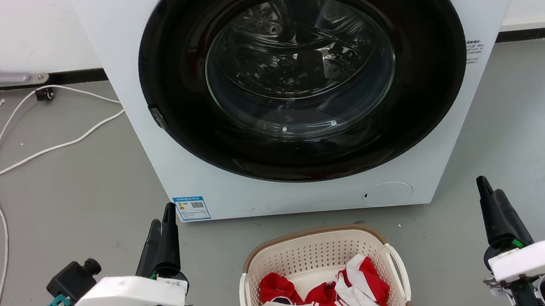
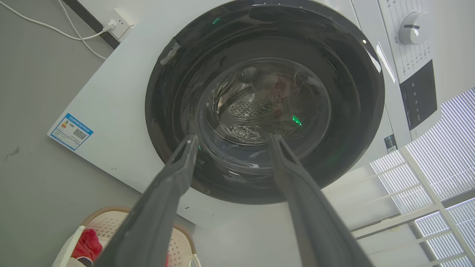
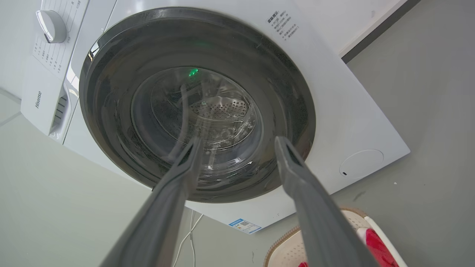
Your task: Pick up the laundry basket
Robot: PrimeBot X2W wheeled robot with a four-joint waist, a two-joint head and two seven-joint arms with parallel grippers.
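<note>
Head view: left gripper (image 1: 164,219) and right gripper (image 1: 491,188) hang on either side of the laundry basket (image 1: 309,234), each with its fingers parted and holding nothing, both well apart from the white loop handles (image 1: 399,265). The basket sits on the grey floor (image 1: 83,189), holding red-and-white clothes (image 1: 334,295), just before the white washing machine (image 1: 306,197), whose round glass door (image 1: 299,67) is closed. Beyond, a white cable (image 1: 5,142) trails leftward.

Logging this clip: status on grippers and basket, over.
Left gripper open, empty. Right gripper open, empty. Cream-white perforated plastic laundry basket on floor between them, red-and-white clothes inside, ungrasped. White washing machine behind; handles unobstructed.
</note>
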